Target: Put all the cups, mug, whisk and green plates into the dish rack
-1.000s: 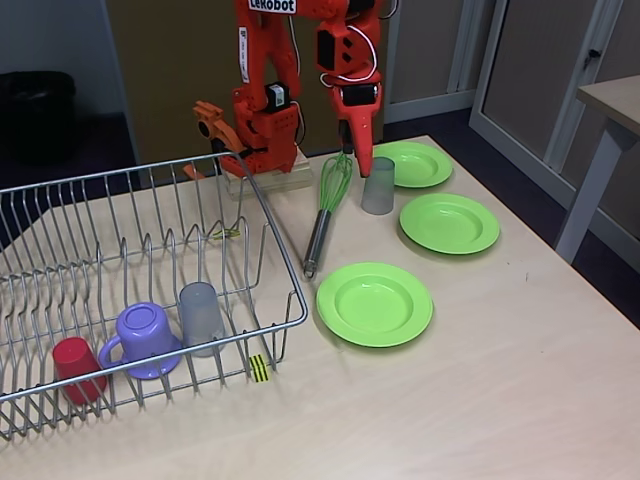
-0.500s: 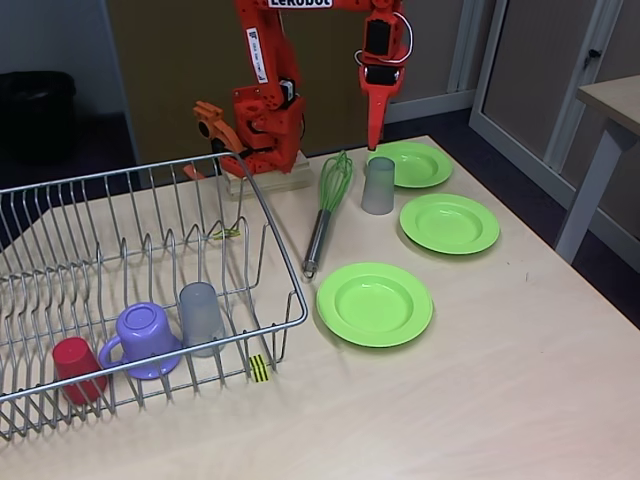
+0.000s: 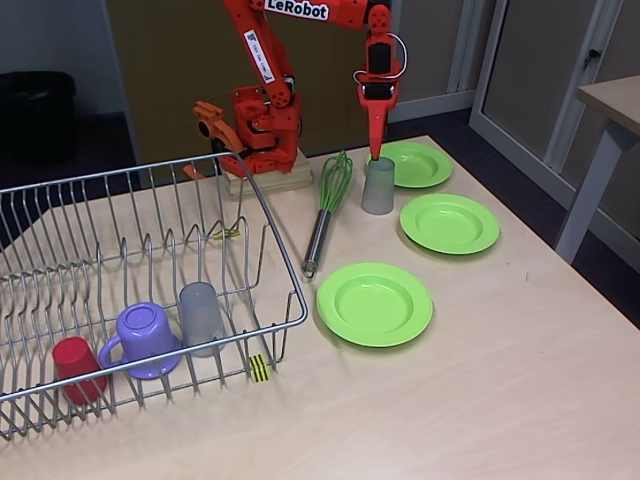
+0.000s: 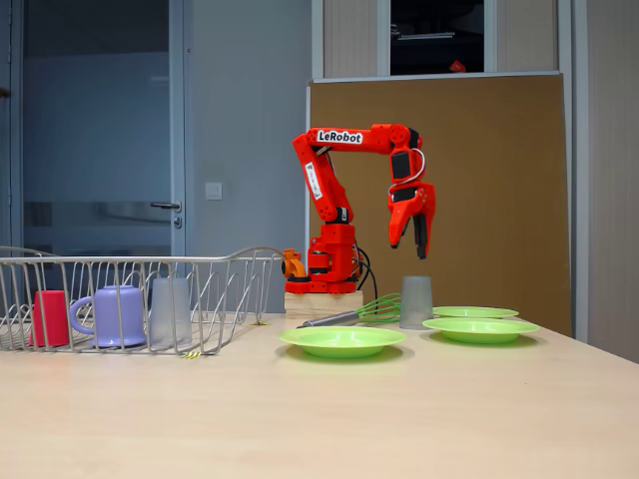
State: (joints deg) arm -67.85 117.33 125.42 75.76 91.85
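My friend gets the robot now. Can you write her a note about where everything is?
Gripper: open, empty, hanging above the grey tumbler on the table.
Done: red cup, purple mug and another tumbler are in the dish rack.
Left: the table tumbler, the whisk lying beside it, and three green plates.

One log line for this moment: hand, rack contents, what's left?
hand: open, empty, above tumbler | dish rack: red cup, mug, tumbler | table: whisk, three plates

Open air between gripper (image 4: pixel 410 235) and tumbler (image 4: pixel 415 301) — whisk (image 3: pixel 327 203) and plate (image 3: pixel 414 163) flank it closely.
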